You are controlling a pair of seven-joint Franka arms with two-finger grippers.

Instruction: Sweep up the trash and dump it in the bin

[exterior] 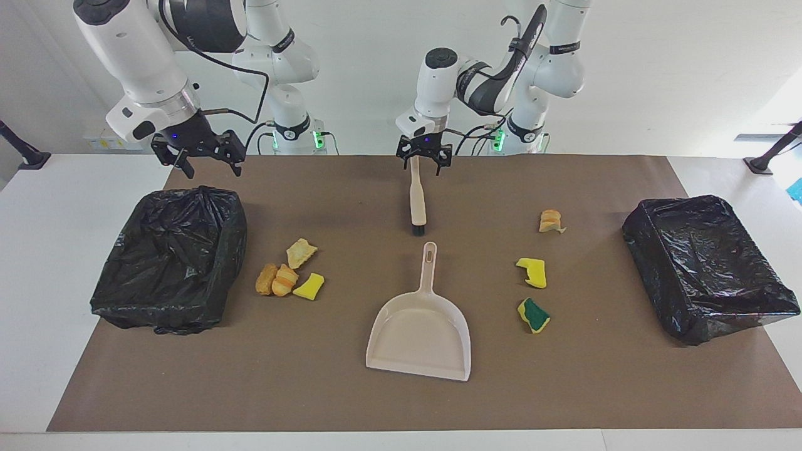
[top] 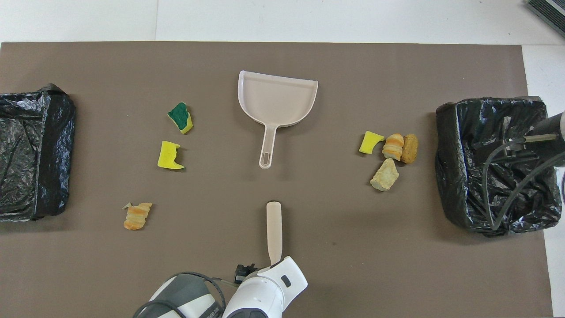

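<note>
The trash lies in two groups on the brown mat. Toward the right arm's end, bread pieces (exterior: 285, 280) (top: 393, 146) and a yellow sponge chunk (exterior: 309, 286) (top: 371, 142) cluster beside a black bin (exterior: 156, 307) (top: 450, 168). Toward the left arm's end lie a bread piece (exterior: 551, 221) (top: 137, 216), a yellow chunk (exterior: 532, 272) (top: 170, 155) and a green-faced sponge (exterior: 533, 314) (top: 180, 117). My left gripper (exterior: 424, 155) is open, low over the middle of the beige brush's (exterior: 416, 200) (top: 274, 232) handle. My right gripper (exterior: 199, 153) waits open above the mat's edge, by the bin.
An empty beige dustpan (exterior: 420, 332) (top: 277, 99) lies mid-mat, its handle pointing at the brush's bristles. A second black-lined bin (exterior: 651, 250) (top: 59, 145) stands at the left arm's end. White table borders the mat.
</note>
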